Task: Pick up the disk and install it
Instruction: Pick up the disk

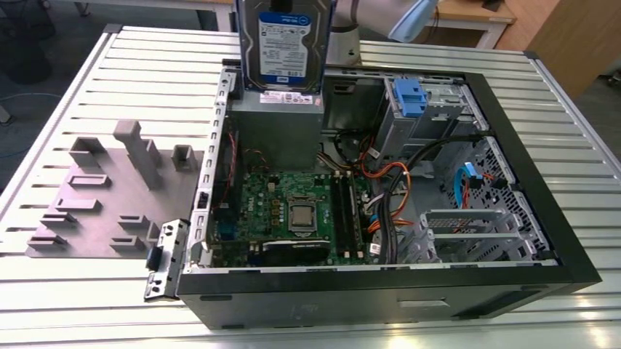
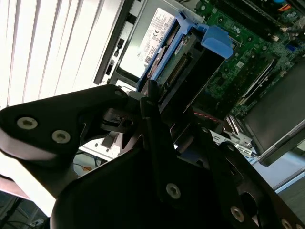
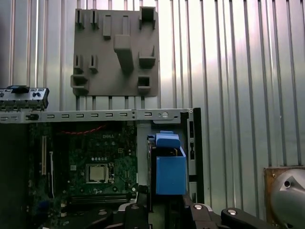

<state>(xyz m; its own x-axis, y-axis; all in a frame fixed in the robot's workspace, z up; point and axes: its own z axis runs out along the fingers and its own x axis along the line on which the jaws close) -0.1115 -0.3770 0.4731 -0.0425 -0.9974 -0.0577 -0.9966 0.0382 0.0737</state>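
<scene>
The disk [image 1: 283, 43] hangs upright at the back of the exterior view, label facing the camera, blue rails along its sides, just above the grey power-supply box [image 1: 276, 123] in the open computer case [image 1: 388, 291]. In the second wrist view my gripper [image 2: 159, 102] is shut on the disk [image 2: 174, 67], its black fingers [image 2: 152, 119] clamping the end with the connector. In the first wrist view the disk [image 3: 170, 174] shows edge-on, its blue rail rising from the gripper [image 3: 164, 207] over the case's corner.
The case lies open on a slatted metal table [image 1: 145, 58]. Inside are the green motherboard [image 1: 291, 211], bundled cables [image 1: 388, 182] and a drive cage with a blue latch [image 1: 408, 98]. A grey fixture plate [image 1: 107, 196] with raised blocks sits at the exterior view's left.
</scene>
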